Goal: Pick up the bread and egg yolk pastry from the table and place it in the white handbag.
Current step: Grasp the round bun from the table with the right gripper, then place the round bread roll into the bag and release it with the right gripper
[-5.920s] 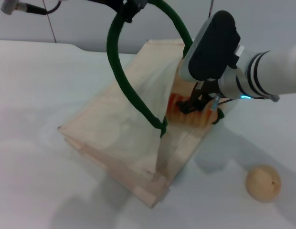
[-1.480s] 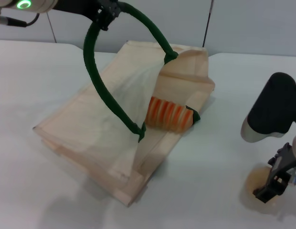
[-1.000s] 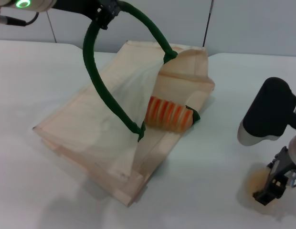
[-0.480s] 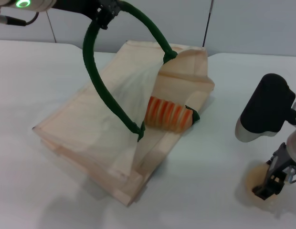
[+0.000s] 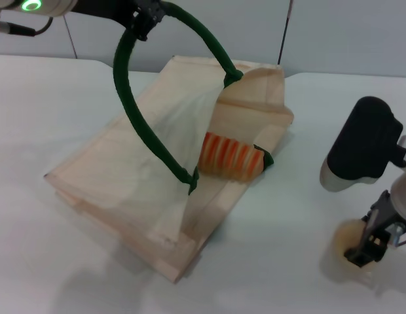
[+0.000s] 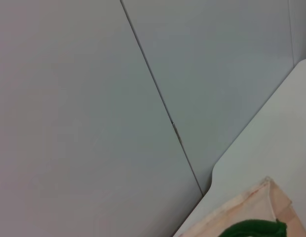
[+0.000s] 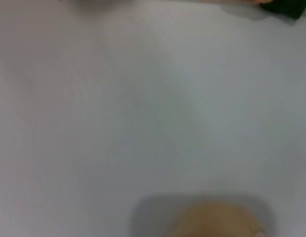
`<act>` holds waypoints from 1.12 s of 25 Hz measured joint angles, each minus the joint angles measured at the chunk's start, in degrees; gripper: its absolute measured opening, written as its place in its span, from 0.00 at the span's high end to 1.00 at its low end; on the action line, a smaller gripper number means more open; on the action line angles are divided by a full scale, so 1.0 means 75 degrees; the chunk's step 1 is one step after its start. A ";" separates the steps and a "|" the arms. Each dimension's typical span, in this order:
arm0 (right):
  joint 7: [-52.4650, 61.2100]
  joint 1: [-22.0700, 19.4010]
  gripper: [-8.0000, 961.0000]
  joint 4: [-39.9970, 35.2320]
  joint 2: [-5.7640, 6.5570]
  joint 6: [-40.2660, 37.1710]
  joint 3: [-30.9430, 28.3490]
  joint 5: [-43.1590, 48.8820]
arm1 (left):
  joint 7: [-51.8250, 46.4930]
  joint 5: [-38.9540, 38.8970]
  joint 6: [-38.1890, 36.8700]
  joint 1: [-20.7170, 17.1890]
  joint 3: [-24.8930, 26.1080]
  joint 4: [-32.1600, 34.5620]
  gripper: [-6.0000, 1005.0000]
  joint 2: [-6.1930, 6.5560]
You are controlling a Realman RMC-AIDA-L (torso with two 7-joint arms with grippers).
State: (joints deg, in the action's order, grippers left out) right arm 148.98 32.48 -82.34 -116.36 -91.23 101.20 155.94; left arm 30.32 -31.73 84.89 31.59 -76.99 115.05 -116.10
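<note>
The white handbag [image 5: 124, 170] lies flat on the table with its mouth held open. My left gripper [image 5: 145, 16], at the top left, is shut on one dark green handle [image 5: 134, 111] and holds it up. The bread [image 5: 230, 157], tan with orange-red stripes, rests inside the bag's mouth. At the lower right, my right gripper [image 5: 363, 248] is closing on the egg yolk pastry [image 5: 344, 239], which sits just above its pale shadow. The right wrist view shows the pastry [image 7: 217, 222] close by. In the left wrist view, a bit of the handle [image 6: 254, 229] and a bag corner [image 6: 256, 207] appear.
The white table [image 5: 52, 104] extends to the left of and in front of the bag. A grey wall [image 5: 347, 33] with a dark seam stands behind the table. The bag's second green handle [image 5: 263, 156] lies by the bread.
The right gripper has come down over the pastry on the table and is closing on it. The bag, bread and left gripper have shifted a little to the left.
</note>
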 joint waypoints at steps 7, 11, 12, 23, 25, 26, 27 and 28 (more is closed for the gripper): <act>-0.0018 0.0141 0.32 -0.0723 -0.0004 0.0436 0.0025 -0.0327 | 0.0000 -0.0001 -0.0012 -0.0003 0.0000 0.0000 0.87 0.0000; -0.0051 0.0428 0.33 -0.0715 0.0004 0.1033 0.0109 -0.0733 | 0.0013 -0.0003 -0.0017 0.0039 0.0000 0.0000 0.87 0.0000; -0.0067 0.0478 0.33 -0.0675 -0.0001 0.1229 0.0152 -0.0783 | 0.0017 -0.0012 -0.0023 0.0054 0.0000 0.0000 0.87 0.0000; -0.0624 0.1098 0.35 0.0428 0.0007 0.3451 0.0673 -0.2103 | 0.0019 -0.0088 -0.0098 0.0093 -0.0076 0.0055 0.87 -0.0012; -0.0889 0.1207 0.35 0.0752 0.0002 0.3743 0.0685 -0.2469 | 0.0000 -0.0126 -0.0099 0.0137 -0.0080 0.0073 0.87 -0.0012; -0.1016 0.1255 0.35 0.0925 0.0000 0.3883 0.0692 -0.2643 | -0.0011 -0.0147 -0.0099 0.0160 -0.0080 0.0077 0.87 -0.0012; -0.1108 0.1286 0.35 0.1041 -0.0001 0.4018 0.0708 -0.2771 | -0.0019 -0.0172 -0.0097 0.0200 -0.0081 0.0081 0.86 -0.0015; -0.1186 0.1317 0.35 0.1170 0.0000 0.4162 0.0736 -0.2878 | -0.0025 -0.0183 -0.0094 0.0224 -0.0084 0.0083 0.86 -0.0017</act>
State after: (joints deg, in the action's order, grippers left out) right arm 140.08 42.36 -73.56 -116.36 -60.01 106.72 134.35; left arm 30.13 -33.10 84.19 33.27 -77.62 115.68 -116.23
